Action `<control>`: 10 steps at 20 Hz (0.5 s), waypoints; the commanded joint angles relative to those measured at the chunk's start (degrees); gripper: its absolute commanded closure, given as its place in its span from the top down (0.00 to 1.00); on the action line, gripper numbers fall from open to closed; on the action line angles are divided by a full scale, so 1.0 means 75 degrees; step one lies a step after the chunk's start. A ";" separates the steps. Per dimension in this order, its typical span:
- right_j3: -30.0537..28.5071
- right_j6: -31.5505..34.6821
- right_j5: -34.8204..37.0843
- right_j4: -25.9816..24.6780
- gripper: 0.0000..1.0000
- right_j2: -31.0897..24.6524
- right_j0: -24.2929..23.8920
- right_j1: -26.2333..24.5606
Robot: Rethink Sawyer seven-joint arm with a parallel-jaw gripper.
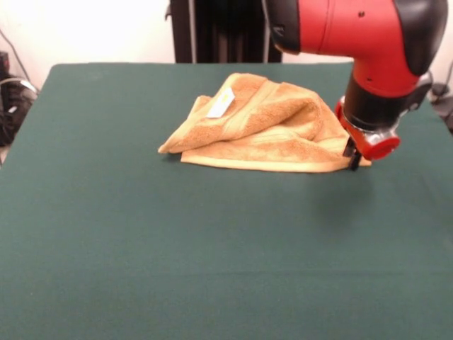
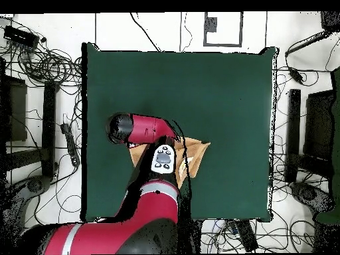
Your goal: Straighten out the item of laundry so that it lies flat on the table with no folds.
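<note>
The item of laundry [image 1: 269,127] is a golden-orange towel lying bunched and folded over itself on the far half of the green table [image 1: 212,269]. Its white label [image 1: 221,103] faces up near the towel's upper left. My gripper [image 1: 354,161] is down at the towel's right end, touching or just above the corner there. Below the red wrist the gripper stands nearly straight down. In the overhead view the arm [image 2: 143,129] covers most of the towel [image 2: 194,154], and parts of it show on both sides of the arm.
Green cloth stretches wide in front of the towel and to its left. Cables and dark equipment [image 2: 46,66] lie on the floor around the table. More cables [image 1: 10,99] show past the table's left edge.
</note>
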State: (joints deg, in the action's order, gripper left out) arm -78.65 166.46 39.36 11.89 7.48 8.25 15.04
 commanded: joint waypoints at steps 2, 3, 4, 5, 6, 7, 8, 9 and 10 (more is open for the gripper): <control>0.0274 0.1080 -0.3005 0.0414 0.00 -0.1032 -0.0057 -0.1503; 0.0469 0.1104 -0.2916 0.0443 0.00 -0.0954 -0.0008 -0.1489; 0.0681 0.0931 -0.2837 0.0414 0.00 -0.0986 -0.0061 -0.1489; 0.0998 0.0733 -0.2825 0.0297 0.00 -0.0928 -0.0083 -0.1560; 0.1283 0.0428 -0.2806 0.0154 0.00 -0.0957 -0.0190 -0.1645; 0.1568 0.0123 -0.2788 0.0011 0.00 -0.0986 -0.0297 -0.1730; 0.1738 -0.0219 -0.2743 -0.0119 0.00 -0.1101 -0.0471 -0.1777; 0.1917 -0.0446 -0.2602 -0.0215 0.00 -0.1133 -0.0557 -0.1816; 0.2138 -0.0601 -0.2371 -0.0283 0.00 -0.1110 -0.0596 -0.1869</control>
State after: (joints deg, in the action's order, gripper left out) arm -76.61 166.46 42.44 11.76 7.02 7.50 14.20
